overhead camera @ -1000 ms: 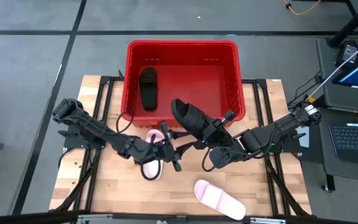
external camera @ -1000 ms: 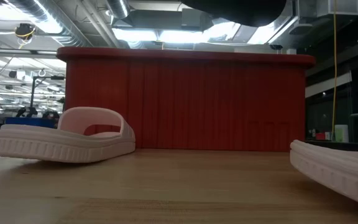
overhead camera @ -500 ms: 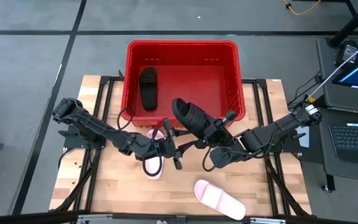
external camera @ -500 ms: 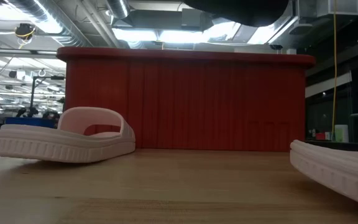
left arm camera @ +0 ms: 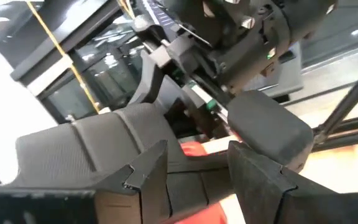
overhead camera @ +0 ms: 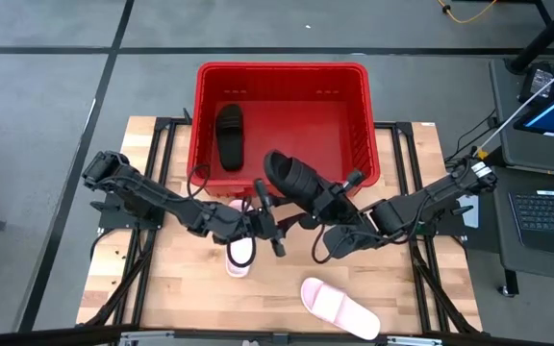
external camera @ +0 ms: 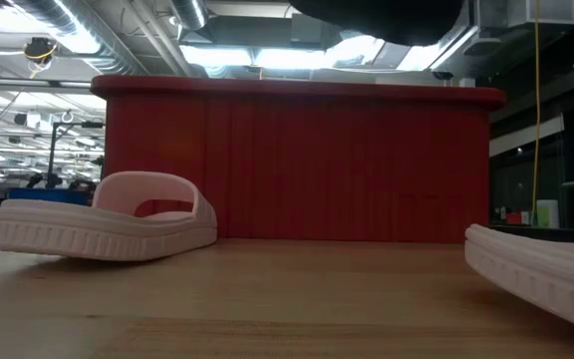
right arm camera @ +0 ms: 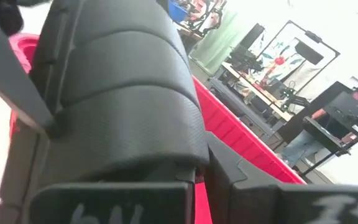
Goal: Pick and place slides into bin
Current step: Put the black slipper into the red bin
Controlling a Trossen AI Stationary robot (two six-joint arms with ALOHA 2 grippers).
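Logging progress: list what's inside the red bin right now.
One black slide lies in the red bin, at its left side. The right claw holds a second black slide over the near rim, which hides the floor beneath it.

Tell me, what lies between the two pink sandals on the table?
Only bare wooden table. In the high view, nothing sits between the pink slide under the left gripper and the other pink slide nearer the front edge; the low view shows the same.
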